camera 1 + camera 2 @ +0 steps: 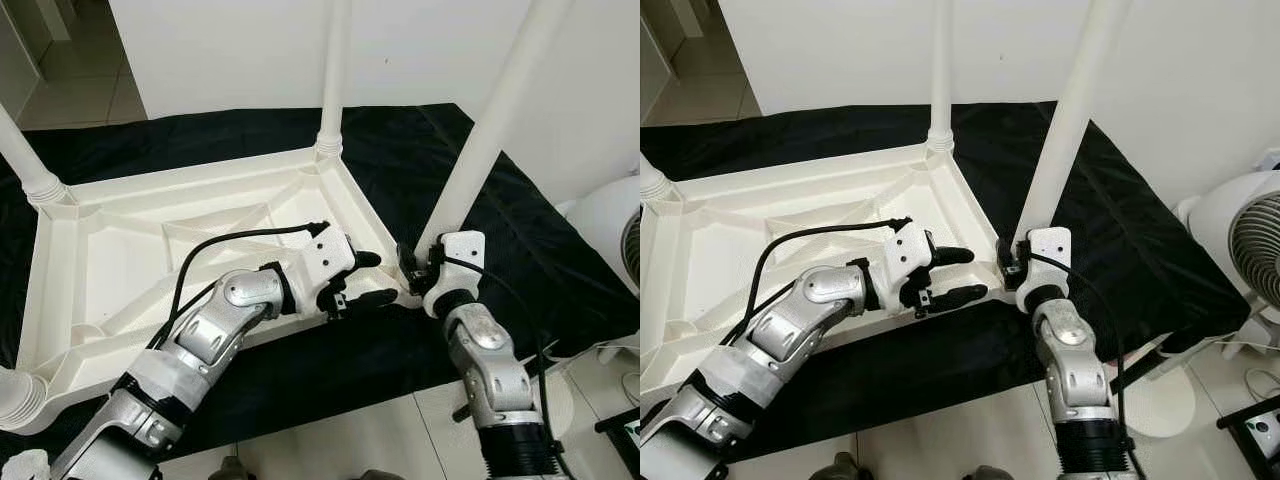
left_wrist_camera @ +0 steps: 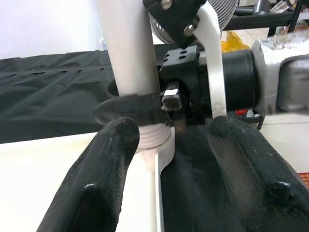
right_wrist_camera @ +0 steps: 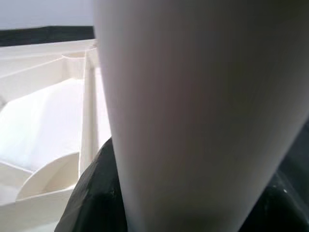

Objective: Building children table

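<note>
The right gripper (image 1: pixel 412 268) was seen closed around the base of the near-right table leg (image 1: pixel 490 130), one black finger (image 2: pixel 126 109) wrapped across the white tube just above its ribbed collar; in the right wrist view the leg (image 3: pixel 203 111) stood directly against the camera with dark finger surfaces on either side. The left gripper (image 1: pixel 362 278) was held with its two fingers spread apart and nothing between them, just beside that same corner, its fingertips pointed toward the right gripper and hovering over the table's near rim. The upturned white tabletop (image 1: pixel 130 270) was laid underside up on a black cloth (image 1: pixel 420 150) spread over a raised work table, its moulded ribs exposed. The far-right leg (image 1: pixel 333 75) was stood upright in its corner socket, and a far-left leg (image 1: pixel 25 160) and a near-left leg (image 1: pixel 18 398) were partly visible at the other corners. A white fan (image 1: pixel 1245 245) was stood near the cloth's right edge, beside the white wall (image 1: pixel 240 55).
</note>
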`<state>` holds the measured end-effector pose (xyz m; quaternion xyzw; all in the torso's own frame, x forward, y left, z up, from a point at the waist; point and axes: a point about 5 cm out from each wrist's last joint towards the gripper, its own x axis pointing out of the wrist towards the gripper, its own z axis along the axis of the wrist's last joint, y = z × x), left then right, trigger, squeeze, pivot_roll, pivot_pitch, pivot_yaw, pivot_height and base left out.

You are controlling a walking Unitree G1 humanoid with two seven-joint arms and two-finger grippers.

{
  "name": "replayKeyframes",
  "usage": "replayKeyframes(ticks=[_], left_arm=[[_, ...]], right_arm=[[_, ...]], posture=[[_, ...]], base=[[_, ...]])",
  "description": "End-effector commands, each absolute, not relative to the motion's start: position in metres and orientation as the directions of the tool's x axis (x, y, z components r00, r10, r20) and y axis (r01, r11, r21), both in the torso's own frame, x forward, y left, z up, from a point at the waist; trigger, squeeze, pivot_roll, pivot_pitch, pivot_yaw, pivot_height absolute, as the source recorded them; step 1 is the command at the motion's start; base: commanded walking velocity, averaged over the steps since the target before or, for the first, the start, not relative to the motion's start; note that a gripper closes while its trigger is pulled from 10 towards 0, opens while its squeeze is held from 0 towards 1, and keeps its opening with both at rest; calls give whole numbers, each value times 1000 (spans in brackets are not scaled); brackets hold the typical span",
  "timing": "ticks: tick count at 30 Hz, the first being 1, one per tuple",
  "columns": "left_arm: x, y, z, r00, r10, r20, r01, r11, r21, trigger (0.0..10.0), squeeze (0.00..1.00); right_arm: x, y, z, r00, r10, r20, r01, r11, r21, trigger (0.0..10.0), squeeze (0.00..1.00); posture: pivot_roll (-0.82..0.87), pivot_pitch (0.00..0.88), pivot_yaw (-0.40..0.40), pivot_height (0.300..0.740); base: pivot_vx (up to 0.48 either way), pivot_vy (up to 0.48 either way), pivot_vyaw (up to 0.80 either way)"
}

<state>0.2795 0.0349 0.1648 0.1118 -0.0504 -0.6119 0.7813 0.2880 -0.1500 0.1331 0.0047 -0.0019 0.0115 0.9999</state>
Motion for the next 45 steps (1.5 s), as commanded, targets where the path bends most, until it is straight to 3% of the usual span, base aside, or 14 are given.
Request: replayKeyframes(ticks=[1,3,7,12,13,23,24,25,26,34,45], left_arm=[[272,33,163,133,-987,-90,966,108,234,10000,0],[273,33,164,136,-987,-89,966,112,235,10000,0],[274,33,166,140,-987,-81,965,118,236,10000,0],[274,32,165,141,-987,-82,964,118,240,10000,0],[275,32,166,142,-987,-81,963,119,242,10000,0],[274,32,167,139,-987,-80,963,116,244,10000,0],[274,32,167,140,-987,-79,963,116,244,10000,0],[274,32,167,140,-987,-79,963,116,244,10000,0],[274,31,167,141,-987,-79,963,118,244,10000,0],[275,31,167,143,-987,-78,962,120,245,10000,0],[276,31,168,143,-987,-76,961,121,247,10000,0]], right_arm=[[286,-150,128,999,-21,-29,22,1000,13,10000,0],[282,-139,124,985,-160,-64,163,985,50,10000,0],[283,-122,129,985,-161,-65,166,982,85,10000,0],[283,-124,135,988,-147,-49,151,985,89,10000,0],[282,-124,137,991,-132,-39,135,985,104,10000,1000],[276,-126,142,995,-98,-12,99,989,108,10000,1000],[274,-129,141,997,-82,-11,82,992,100,10000,898],[274,-129,141,997,-82,-11,82,992,100,10000,898],[271,-134,140,999,-54,-6,55,995,86,10000,0],[265,-159,145,991,125,35,-125,992,-2,10000,0],[280,-179,142,917,397,-39,-398,901,-171,10000,0]], posture=[[-40,0,-14,740],[-36,0,-14,740],[-39,0,-12,740],[-42,0,-10,740],[-43,0,-8,740],[-46,0,-11,740],[-45,0,-13,740],[-45,0,-13,740],[-44,0,-14,740],[-46,0,-13,740],[-35,0,-15,740]], base=[[0,0,0],[0,0,0],[0,0,0],[0,0,0],[0,0,0],[0,0,0],[0,0,0],[0,0,0],[0,0,0],[0,0,0],[0,0,0]])
